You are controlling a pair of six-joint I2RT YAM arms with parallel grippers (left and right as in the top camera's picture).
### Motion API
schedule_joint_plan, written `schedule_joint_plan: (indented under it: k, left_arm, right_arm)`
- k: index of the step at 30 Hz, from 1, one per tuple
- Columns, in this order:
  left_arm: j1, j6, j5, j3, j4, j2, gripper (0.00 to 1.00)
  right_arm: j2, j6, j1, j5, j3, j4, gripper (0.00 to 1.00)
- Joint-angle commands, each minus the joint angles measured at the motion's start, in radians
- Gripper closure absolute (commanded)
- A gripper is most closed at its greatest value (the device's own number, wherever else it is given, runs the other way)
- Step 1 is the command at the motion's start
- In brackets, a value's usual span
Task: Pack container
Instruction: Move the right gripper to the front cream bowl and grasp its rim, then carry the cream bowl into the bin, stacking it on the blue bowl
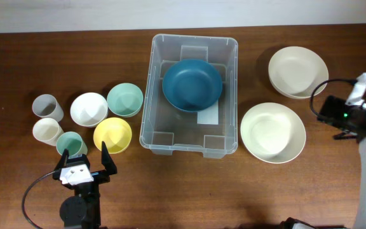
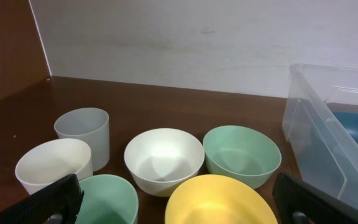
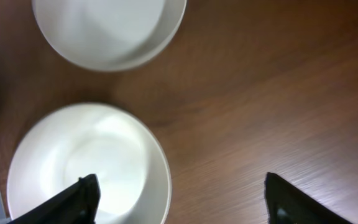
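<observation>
- My left pincer [image 1: 85, 154] is released, its fingers spread wide and empty. It hangs near the front edge of the tabletop [image 1: 189, 191] on my left side, just in front of the teal cup [image 1: 71, 144] and the yellow bowl [image 1: 112, 135].
- My right pincer [image 3: 178, 198] is released too. Its fingers stand far apart with nothing between them, over bare wood toward the right edge, beside the nearer white bowl [image 1: 272, 132]. The farther white bowl [image 1: 298, 71] sits behind that one.
- The container [image 1: 194, 39] stands mid-tabletop, closer to the back edge. A blue bowl [image 1: 192, 84] lies in its back half, and the front half is bare down to the label [image 1: 208, 116].
- Crowding is the risk on my left. The grey cup [image 1: 47, 106], cream cup [image 1: 47, 130], small white bowl [image 1: 88, 109] and green bowl [image 1: 124, 100] sit tight against the teal cup and the yellow bowl. If I come down this wide, a finger could knock a neighbour over or push it away.
- The white bowls look broad, shallow and smooth, so I judge only a rim pinch will fit. Held at one side, a bowl may tilt or slide out as it rises.
- The container's clear wall is hard to read. If I carry a bowl too low, I could clip the rim and shove the whole thing.
- A bowl let go off-centre onto the blue bowl could rock or wedge against an inner ledge.
- If both my arms reach over the container together, they could collide.
</observation>
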Motion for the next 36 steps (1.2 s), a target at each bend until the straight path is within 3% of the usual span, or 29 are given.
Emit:
schedule_joint_plan:
  k: [1,7,15,16,17,18,19,28,36]
  left_arm:
    - [-0.005,0.012,-0.006,-0.004,0.0,-0.005,0.0]
    - [-0.005,0.012,-0.006,-0.004,0.0,-0.005,0.0]
    - [-0.005,0.012,-0.006,-0.004,0.0,-0.005,0.0]
    - [-0.005,0.012,-0.006,-0.004,0.0,-0.005,0.0]
    - [-0.005,0.012,-0.006,-0.004,0.0,-0.005,0.0]
    - [-0.005,0.012,-0.006,-0.004,0.0,-0.005,0.0]
    - [-0.005,0.012,-0.006,-0.004,0.0,-0.005,0.0]
    - [-0.005,0.012,-0.006,-0.004,0.0,-0.005,0.0]
    - [-0.005,0.012,-0.006,-0.004,0.0,-0.005,0.0]
  right_arm:
    - [0.159,-0.058,-0.001,-0.103,-0.028,0.0,0.17]
    - [0.445,-0.145,-0.001,-0.173,-0.028,0.028,0.17]
    - [0.584,-0.209,-0.001,-0.2,-0.028,0.115,0.24]
    - [0.588,-0.219,-0.001,-0.201,-0.028,0.121,0.3]
    - [0.589,-0.221,-0.001,-0.202,-0.028,0.126,0.51]
    - [0.589,-0.22,-0.002,-0.203,-0.028,0.129,0.89]
    - [0.589,-0.22,-0.002,-0.203,-0.028,0.129,0.96]
    - [0.569,-0.22,-0.008,-0.196,-0.016,0.085,0.96]
    - [0.314,-0.16,-0.029,-0.202,0.184,-0.11,0.96]
